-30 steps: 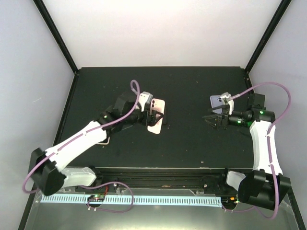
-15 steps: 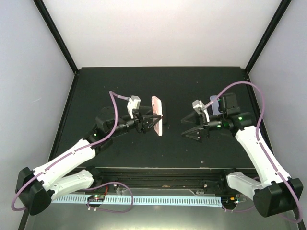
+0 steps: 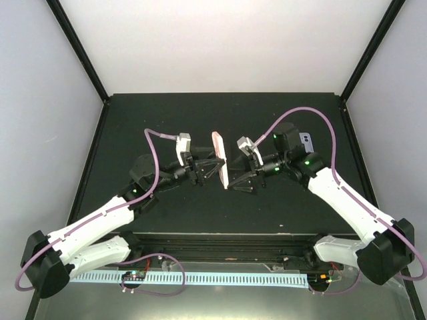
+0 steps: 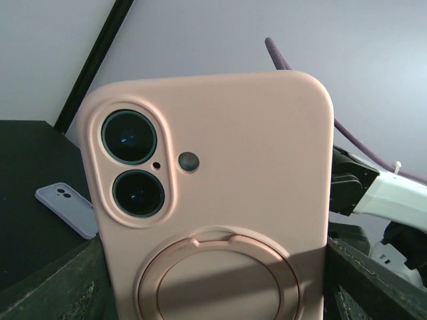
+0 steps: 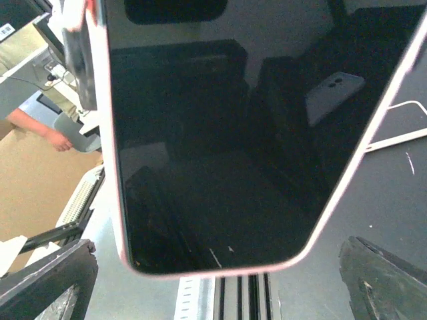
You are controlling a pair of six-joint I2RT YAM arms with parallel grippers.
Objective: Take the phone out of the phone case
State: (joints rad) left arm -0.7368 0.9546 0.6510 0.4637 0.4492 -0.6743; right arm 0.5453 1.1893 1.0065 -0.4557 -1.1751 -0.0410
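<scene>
Top external: left tool (image 3: 213, 165) clamped on pale pink silicone phone case with ring holder (image 3: 220, 155), held upright above dark surface (image 3: 160, 117). Right tool (image 3: 236, 175) fingers apart, facing glossy black-screened phone (image 5: 220, 133) (contact unclear). Phone still seated in case; extraction not begun.
</scene>
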